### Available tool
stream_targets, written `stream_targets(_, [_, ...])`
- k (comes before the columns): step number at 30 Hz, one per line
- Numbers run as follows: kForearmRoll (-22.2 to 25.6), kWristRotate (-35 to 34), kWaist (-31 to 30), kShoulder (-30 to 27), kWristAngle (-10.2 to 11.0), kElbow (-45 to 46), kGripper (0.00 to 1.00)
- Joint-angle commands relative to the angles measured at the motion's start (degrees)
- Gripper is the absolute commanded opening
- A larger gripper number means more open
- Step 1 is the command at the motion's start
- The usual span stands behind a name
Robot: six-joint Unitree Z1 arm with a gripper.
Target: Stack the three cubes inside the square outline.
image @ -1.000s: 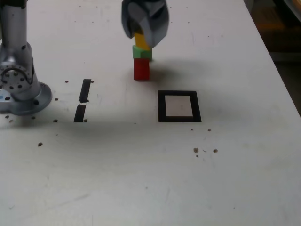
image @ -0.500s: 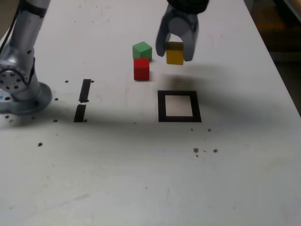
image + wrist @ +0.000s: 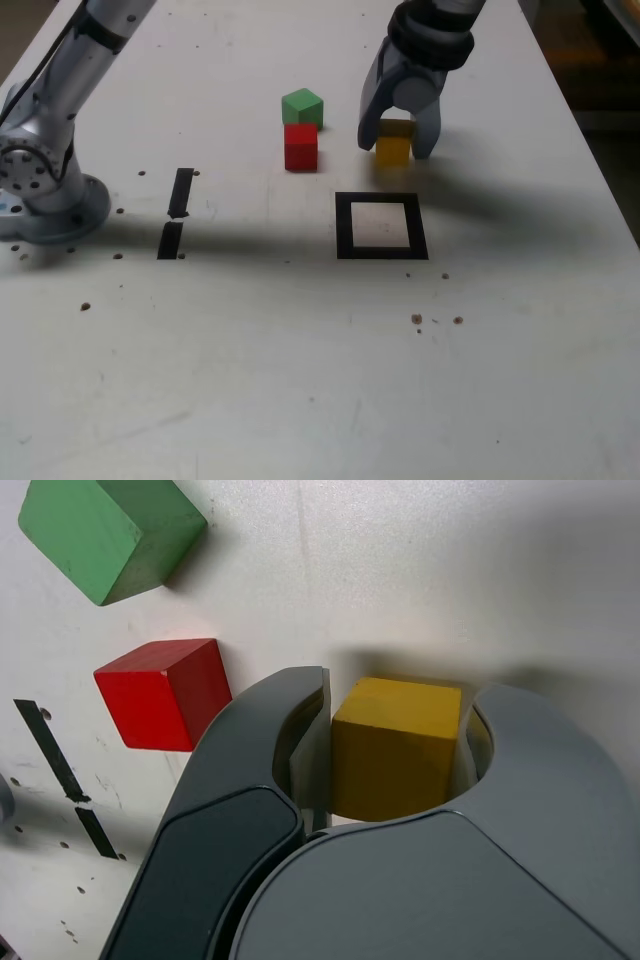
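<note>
**Yellow cube in the gripper, just short of the square**

The yellow cube [image 3: 394,145] is sitting between the jaws of the gripper [image 3: 400,141], right of centre in the upper part of the exterior view, just above the square outline [image 3: 381,225] and not inside it; the jaws are closing on its two sides, presumably to carry it into the frame as the base of the stack. The green cube [image 3: 302,106] is resting just behind the red cube [image 3: 300,147] to the left, clear of the outline, waiting their turn. The wrist view is showing the yellow cube [image 3: 395,745] pinched squarely, pads flush on opposite faces; the exterior view is showing the outline, the two tape strips [image 3: 176,212] at left, and that green is sitting behind red; whether the cube is touching the table [image 3: 300,380] is unclear.
</note>
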Motion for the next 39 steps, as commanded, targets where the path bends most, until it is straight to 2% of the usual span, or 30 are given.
stream_targets(1, [0.0, -0.1, 0.0, 0.3, 0.1, -0.2, 0.26])
stream_targets(6, [-0.2, -0.4, 0.0, 0.5, 0.1, 0.0, 0.27])
stream_targets(10, [-0.2, -0.6, 0.1, 0.5, 0.0, -0.1, 0.36])
stream_targets(13, [-0.1, -0.3, 0.1, 0.5, -0.4, -0.3, 0.54])
stream_targets(18, [0.7, 0.2, 0.1, -0.3, -2.0, -1.0, 0.9])
stream_targets(20, [1.5, 0.2, 0.0, -0.8, -2.5, -1.5, 0.97])
stream_targets(26, [5.4, -0.7, 0.0, -4.1, -4.4, -2.4, 1.0])
stream_targets(30, [6.7, -2.1, 0.1, -10.4, -4.0, 1.5, 1.0])
stream_targets(35, [5.7, -4.7, 0.8, -19.2, -2.9, 11.4, 0.99])
stream_targets(39, [1.9, -7.7, 1.7, -23.2, -2.6, 20.6, 0.96])
